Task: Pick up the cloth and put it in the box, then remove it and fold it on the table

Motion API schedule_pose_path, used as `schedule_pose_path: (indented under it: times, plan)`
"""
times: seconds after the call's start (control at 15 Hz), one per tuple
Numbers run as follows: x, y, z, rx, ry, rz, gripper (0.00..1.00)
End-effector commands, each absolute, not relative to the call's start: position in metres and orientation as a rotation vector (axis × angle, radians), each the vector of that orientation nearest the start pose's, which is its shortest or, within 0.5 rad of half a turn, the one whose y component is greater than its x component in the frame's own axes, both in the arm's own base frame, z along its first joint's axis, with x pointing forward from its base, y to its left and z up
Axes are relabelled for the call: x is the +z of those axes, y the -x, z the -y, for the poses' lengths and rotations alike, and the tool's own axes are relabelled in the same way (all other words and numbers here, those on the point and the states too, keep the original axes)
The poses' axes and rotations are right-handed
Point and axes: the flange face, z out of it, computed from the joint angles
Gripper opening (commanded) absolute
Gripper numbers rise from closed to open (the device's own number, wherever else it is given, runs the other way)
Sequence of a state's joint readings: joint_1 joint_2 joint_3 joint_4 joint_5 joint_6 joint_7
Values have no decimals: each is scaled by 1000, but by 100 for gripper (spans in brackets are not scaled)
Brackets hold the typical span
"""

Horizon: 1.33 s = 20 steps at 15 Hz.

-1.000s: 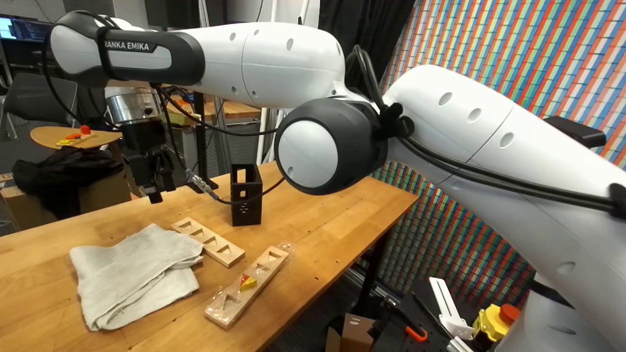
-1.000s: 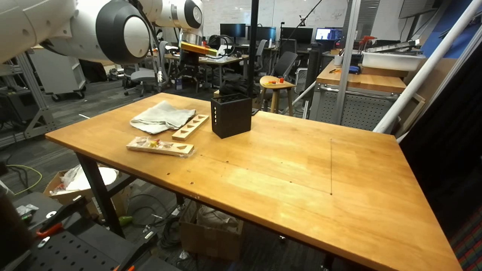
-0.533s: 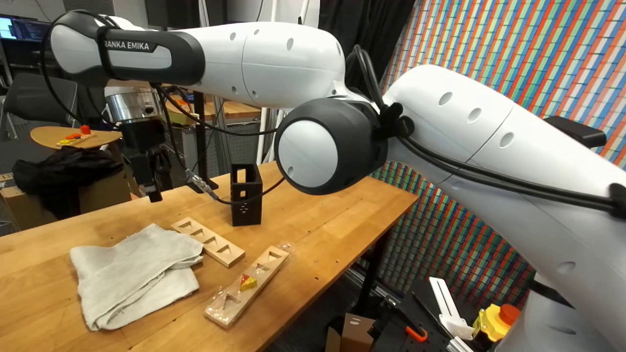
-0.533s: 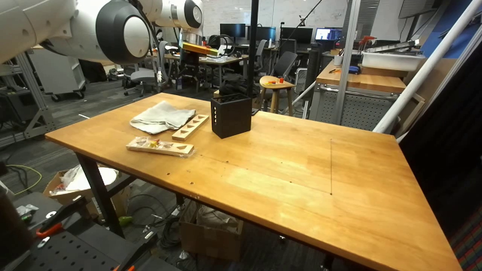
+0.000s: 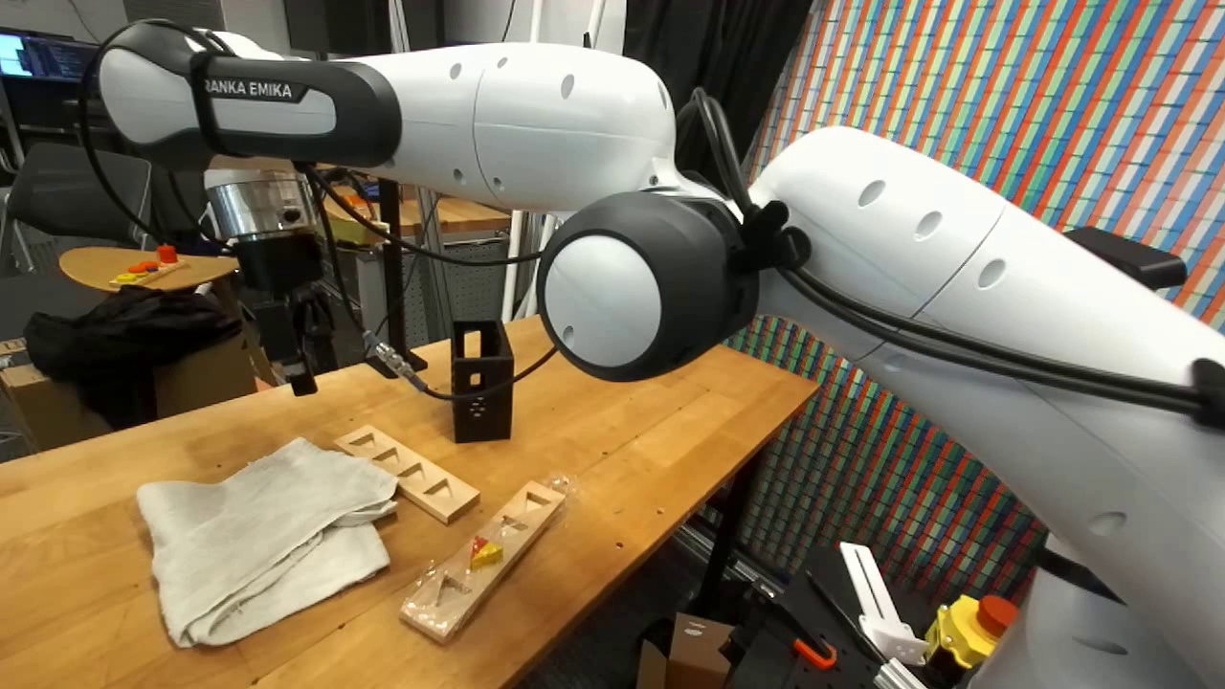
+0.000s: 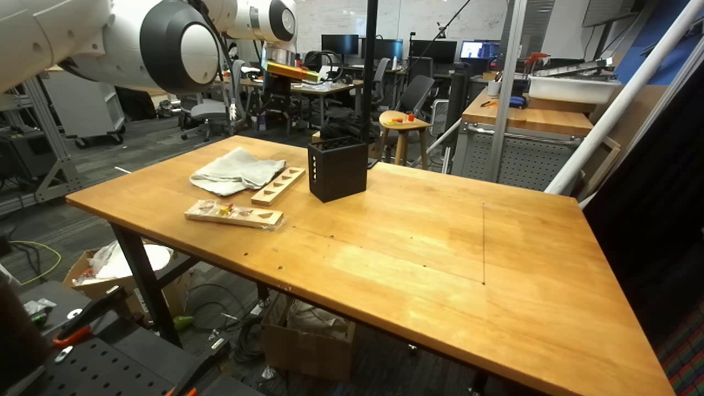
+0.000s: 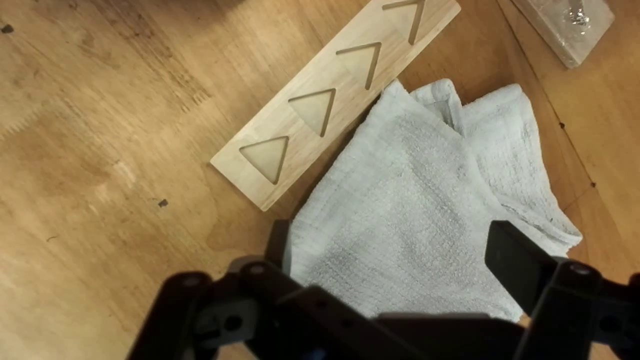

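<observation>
Fingers [image 7: 515,262] spread apart, cloth [image 7: 410,200] on the desk [image 6: 440,247]

A robot arm [image 5: 574,124] hangs over the desk, where the rumpled, off-white cloth lies just beside a slotted wooden board [image 5: 412,469]. The black box [image 6: 346,173] stands upright nearby; a second board [image 5: 477,581], plastic-wrapped, lies near the cloth.

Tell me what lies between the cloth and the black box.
A wooden board with triangular recesses lies between the cloth and the black box in both exterior views.
</observation>
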<state>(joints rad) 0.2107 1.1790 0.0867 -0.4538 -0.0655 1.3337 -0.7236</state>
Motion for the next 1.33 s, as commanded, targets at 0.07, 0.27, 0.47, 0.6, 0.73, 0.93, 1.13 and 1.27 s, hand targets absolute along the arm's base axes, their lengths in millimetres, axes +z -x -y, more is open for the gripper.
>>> schedule_pose_path:
  times: [0.07,0.27,0.47,0.6,0.73,0.93,1.13,1.27]
  plan:
    - [305,-743,-185,419,2680,1378,100]
    - [302,-743,-198,386,2711,1281,100]
    - [301,-745,-221,300,2800,1042,100]
    - [296,-744,-239,267,2847,963,100]
    - [290,-741,-253,264,2891,943,100]
    - [280,-733,-268,319,2946,960,100]
    - [270,-728,-273,362,2987,978,100]
    - [263,-726,-275,388,3013,995,100]
